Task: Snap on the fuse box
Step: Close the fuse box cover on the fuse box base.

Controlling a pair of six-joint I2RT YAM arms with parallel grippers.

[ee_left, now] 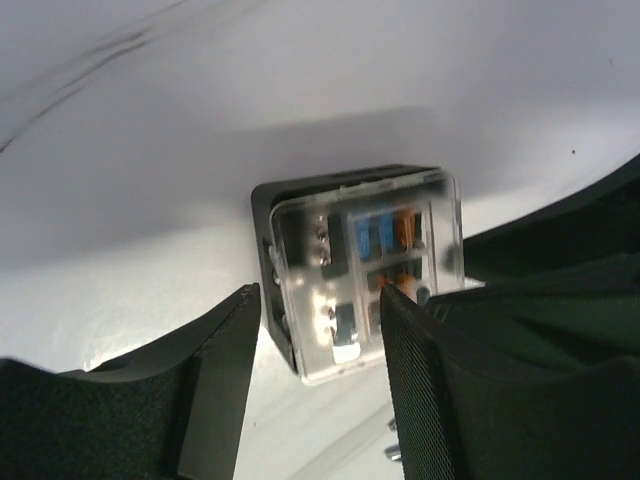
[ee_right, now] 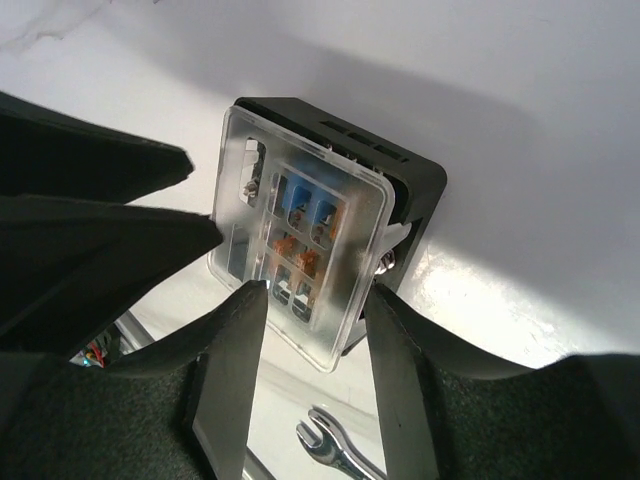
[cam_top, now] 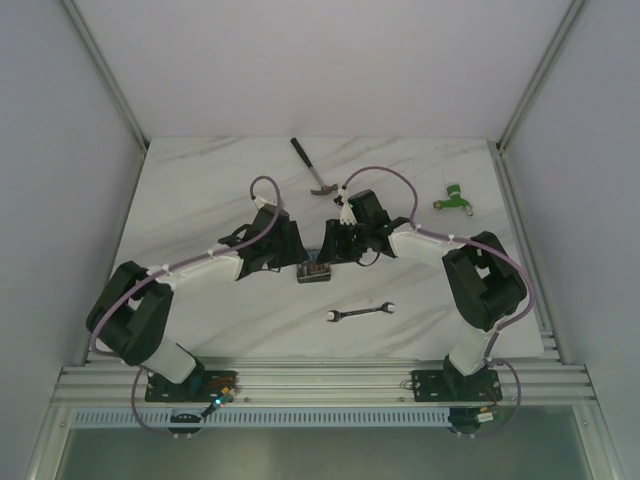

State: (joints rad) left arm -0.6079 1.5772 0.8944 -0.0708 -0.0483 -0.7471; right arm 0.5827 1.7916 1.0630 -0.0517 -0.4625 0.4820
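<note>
The fuse box [cam_top: 313,271] is a small black box with a clear lid over blue and orange fuses. It rests on the white marble table between my two grippers. In the left wrist view the fuse box [ee_left: 360,270] sits just past my left gripper [ee_left: 320,292], which is open; its right finger [ee_left: 430,380] overlaps the lid's near corner. In the right wrist view my right gripper [ee_right: 315,290] is open, its fingers on either side of the near corner of the fuse box [ee_right: 310,220]. From above, the left gripper [cam_top: 290,262] and right gripper [cam_top: 335,250] flank the box.
A small wrench [cam_top: 360,313] lies just in front of the box, and that wrench [ee_right: 335,450] also shows below my right fingers. A hammer [cam_top: 313,168] lies at the back centre and a green tool [cam_top: 455,198] at the back right. White walls enclose the table.
</note>
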